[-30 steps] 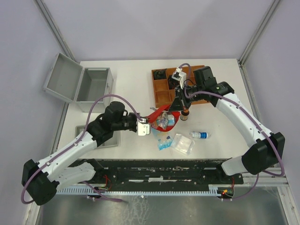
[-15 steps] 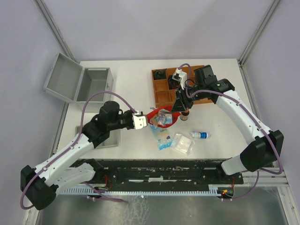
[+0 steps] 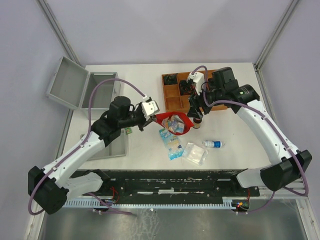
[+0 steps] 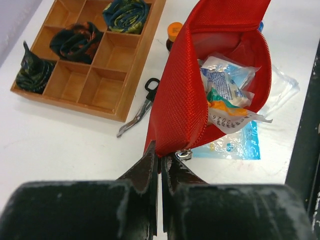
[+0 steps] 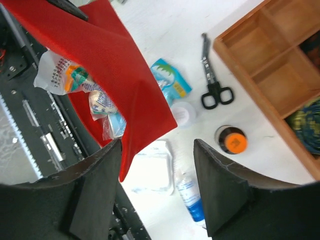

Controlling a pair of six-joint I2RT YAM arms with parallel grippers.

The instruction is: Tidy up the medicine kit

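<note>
A grey metal case is at the far left of the table, with its lid (image 3: 65, 87) swung open. My left gripper (image 3: 156, 116) (image 4: 161, 157) is shut on one corner of the medicine kit, a red pouch (image 3: 176, 121) (image 4: 185, 100), and holds it above the table. The pouch hangs open, and several packets (image 4: 225, 95) show inside it. My right gripper (image 3: 196, 107) (image 5: 157, 150) stands open at the pouch's other end. A corner of the pouch (image 5: 100, 50) hangs beside its left finger, not gripped.
A wooden compartment tray (image 3: 175, 102) (image 4: 90, 85) holds dark rolled cloths. Scissors (image 4: 140, 107) (image 5: 212, 85) and a brown bottle with an orange cap (image 3: 198, 122) (image 5: 232, 141) lie beside it. A blue packet (image 3: 172, 145), a clear packet (image 3: 194, 154) and a small bottle (image 3: 214, 144) lie nearer. A grey tray (image 3: 107, 147) sits under my left arm.
My right gripper has opened, let go of the pouch and pulled back toward the wooden tray. My left gripper has carried the pouch up and farther from the arm bases.
</note>
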